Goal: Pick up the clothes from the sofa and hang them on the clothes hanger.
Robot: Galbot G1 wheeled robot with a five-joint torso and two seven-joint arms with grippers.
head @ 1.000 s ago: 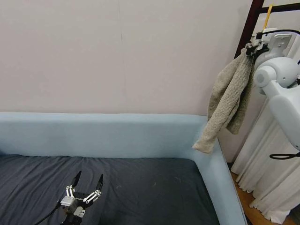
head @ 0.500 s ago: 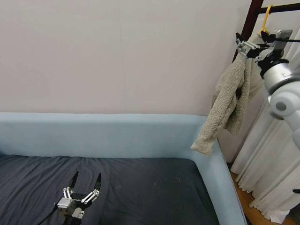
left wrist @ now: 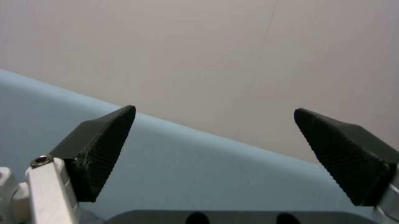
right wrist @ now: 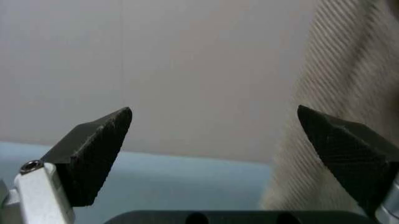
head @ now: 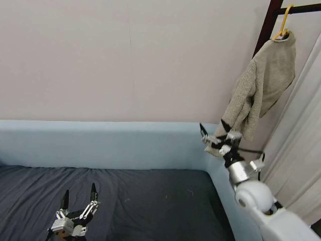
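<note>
Lowered since 0.5 s ago, the right gripper (head: 216, 138) is now found just above the sofa's (head: 110, 145) right back corner, whereas it was raised far above that corner, at the garment's neck. Its fingers are spread wide w/ nothing between them; in the right wrist view the knit is seen beside one finger (right wrist: 346, 149), and contact can't be judged. The sweater (head: 268, 75) has been let go and is hung on a yellow hanger (head: 284, 19) from a dark rack (head: 265, 27), high above and to the right of the sofa. It is a beige-grey ribbed knit w/ a round neck; the body is draped slack and lopsided, and one long sleeve is trailed down to approx. the level of the sofa's backrest top, at the right corner. The left gripper (head: 77, 213) is held low over the sofa's dark seat cushion (head: 160, 201), towards its left part, fingers splayed and pointed up, nothing gripped. A plain pale wall (head: 125, 60) is seen behind the sofa, and a white curtain (head: 301, 145) to the right of it.
</note>
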